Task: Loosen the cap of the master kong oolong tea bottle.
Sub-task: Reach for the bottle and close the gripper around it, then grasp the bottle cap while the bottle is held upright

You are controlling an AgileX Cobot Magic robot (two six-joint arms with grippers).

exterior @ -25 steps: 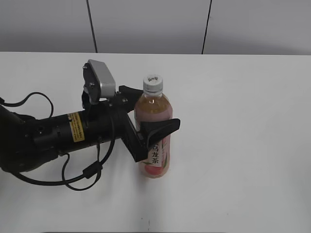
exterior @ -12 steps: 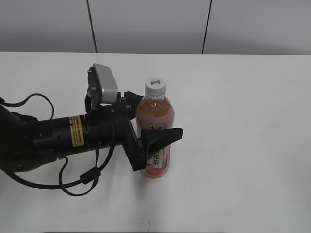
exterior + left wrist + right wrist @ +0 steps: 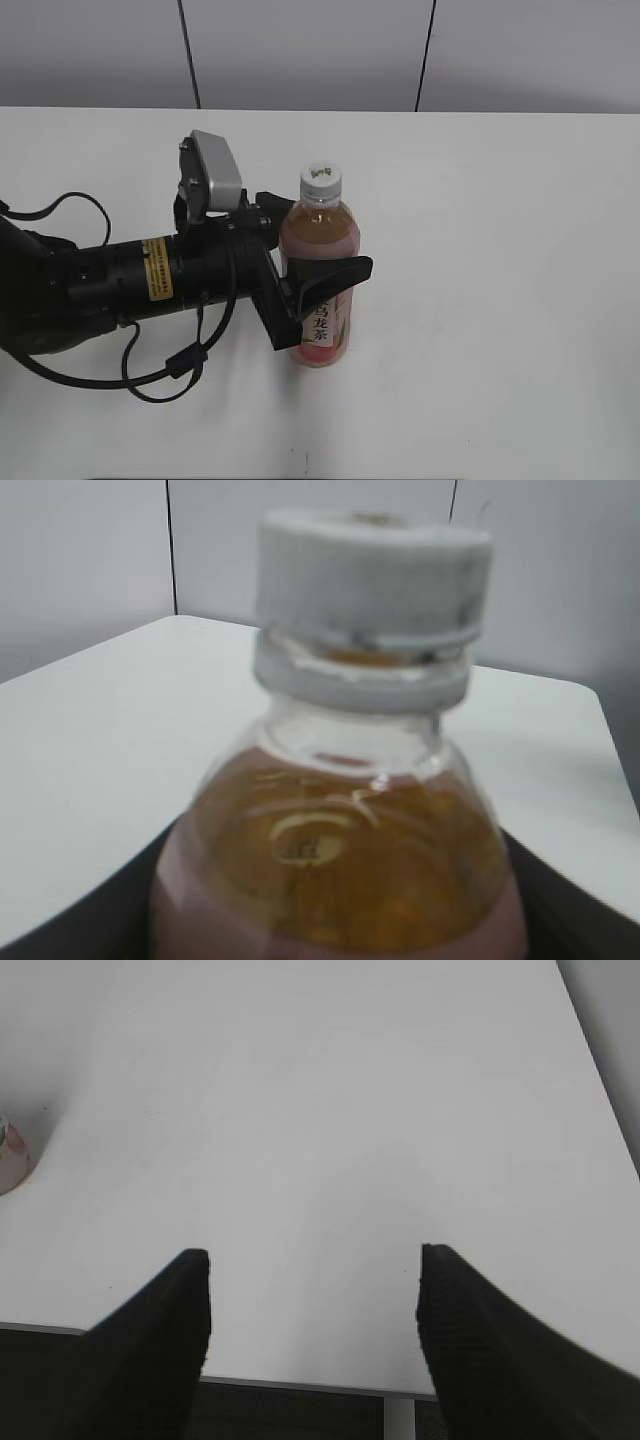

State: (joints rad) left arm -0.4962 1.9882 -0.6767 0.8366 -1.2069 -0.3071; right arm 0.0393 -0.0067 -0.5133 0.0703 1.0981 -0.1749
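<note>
The master kong oolong tea bottle stands upright on the white table, amber-pink tea inside and a pink label low on its side. Its white ribbed cap is on the neck. My left gripper reaches in from the left and is shut on the bottle's body below the shoulder, one finger in front and one behind. The left wrist view shows the cap and the shoulder close up, with dark fingers at the lower corners. My right gripper is open and empty over the table's near edge; it is out of the exterior view.
The white table stretches wide to the right of the bottle. The left arm's black cables lie on the table at the left. The bottle's base shows at the far left of the right wrist view. A grey panelled wall stands behind.
The left gripper has closed round the bottle's body and shifted slightly right, and the bottle moved a little right with it. In the last half second almost nothing moved.
</note>
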